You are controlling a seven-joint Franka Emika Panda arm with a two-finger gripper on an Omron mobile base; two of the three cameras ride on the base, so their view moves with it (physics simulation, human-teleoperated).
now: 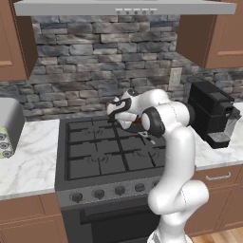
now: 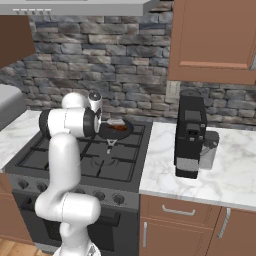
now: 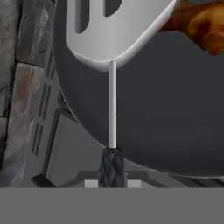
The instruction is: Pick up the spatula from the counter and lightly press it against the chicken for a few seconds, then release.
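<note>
The tool (image 2: 102, 120) is clamped on the dark braided handle of the spatula (image 3: 131, 35), at the near rim of the pan (image 3: 175, 122). The thin shaft reaches in over the pan's floor to the slotted blade. The chicken (image 3: 201, 26) lies farther inside the pan, against the blade's edge; whether they touch, I cannot tell.

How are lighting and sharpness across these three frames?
Left base view: flat, even light, no glare on the stove. Right base view: likewise even; the coffee machine reads dark. Hand view: soft close-up, spatula blade bright along its rim, chicken blurry, cut by the frame edge.
</note>
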